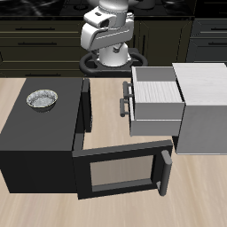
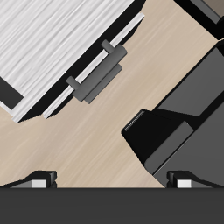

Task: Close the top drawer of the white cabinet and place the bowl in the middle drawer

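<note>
Black box [image 1: 35, 142], door [image 1: 120, 173] open, beside white cabinet [image 1: 206, 106].

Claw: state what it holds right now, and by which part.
Nothing. The claw is open over bare table with an empty gap between its fingers; the bowl sits untouched on the black box.

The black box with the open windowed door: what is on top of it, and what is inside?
On top of the black box sits the bowl, near its back edge. Its door hangs open, but the interior is not visible from this angle.
</note>
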Controlling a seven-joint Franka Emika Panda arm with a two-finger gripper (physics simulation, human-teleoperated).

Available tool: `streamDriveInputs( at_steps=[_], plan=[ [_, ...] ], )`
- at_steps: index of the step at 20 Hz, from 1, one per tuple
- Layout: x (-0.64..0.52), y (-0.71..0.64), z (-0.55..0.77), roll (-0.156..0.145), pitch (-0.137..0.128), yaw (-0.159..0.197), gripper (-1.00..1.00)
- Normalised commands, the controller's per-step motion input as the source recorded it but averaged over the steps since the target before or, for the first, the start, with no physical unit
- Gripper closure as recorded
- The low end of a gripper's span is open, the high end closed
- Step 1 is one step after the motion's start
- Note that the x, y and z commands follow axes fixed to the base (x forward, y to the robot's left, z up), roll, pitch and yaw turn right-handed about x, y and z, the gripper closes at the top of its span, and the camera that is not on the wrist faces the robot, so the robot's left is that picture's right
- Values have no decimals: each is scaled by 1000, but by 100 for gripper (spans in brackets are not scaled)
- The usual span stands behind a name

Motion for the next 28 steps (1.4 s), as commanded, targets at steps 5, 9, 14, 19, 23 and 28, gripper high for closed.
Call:
streamDriveInputs(
  at_steps=[5, 9, 14, 19, 23, 28],
  plan=[
    [166, -96, -7, -3, 10, 162, -100],
    [176, -139, 54, -37, -52, 138, -100],
    [202, -99, -20, -48, -11, 147, -100],
    [124, 4, -92, -39, -11, 135, -100],
    [77, 99, 68, -10, -27, 99, -100],
    [47, 81, 53, 4, -13, 5, -100]
  ],
)
